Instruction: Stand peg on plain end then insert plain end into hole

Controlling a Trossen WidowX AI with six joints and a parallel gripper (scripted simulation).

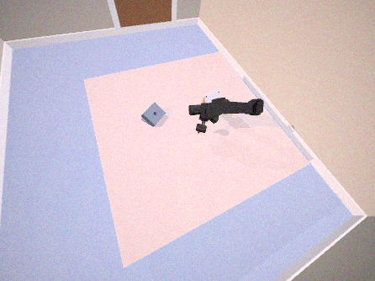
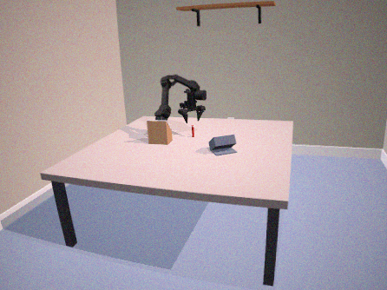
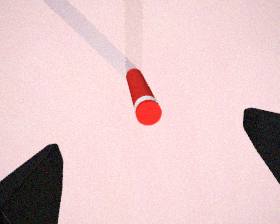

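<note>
The red peg (image 1: 198,132) (image 2: 193,131) (image 3: 142,89) stands upright on the table (image 2: 108,161), its white-banded end up and its plain end down. My gripper (image 2: 193,121) (image 3: 151,128) is open and empty above the peg, pointing down. In the wrist view the peg's top lies between the two spread fingertips and slightly beyond the line joining them; neither finger touches it. The grey-blue sloped panel (image 1: 150,109) (image 2: 223,141) stands apart from the peg. Its hole (image 1: 155,113) shows as a dark dot in the top view; the exterior view does not show the hole.
A wooden-coloured block (image 2: 159,133) (image 1: 203,100) stands near the arm, on the opposite side of the peg from the panel in the exterior view. In the top view the arm partly covers it. A wall shelf (image 2: 226,6) hangs high behind the table.
</note>
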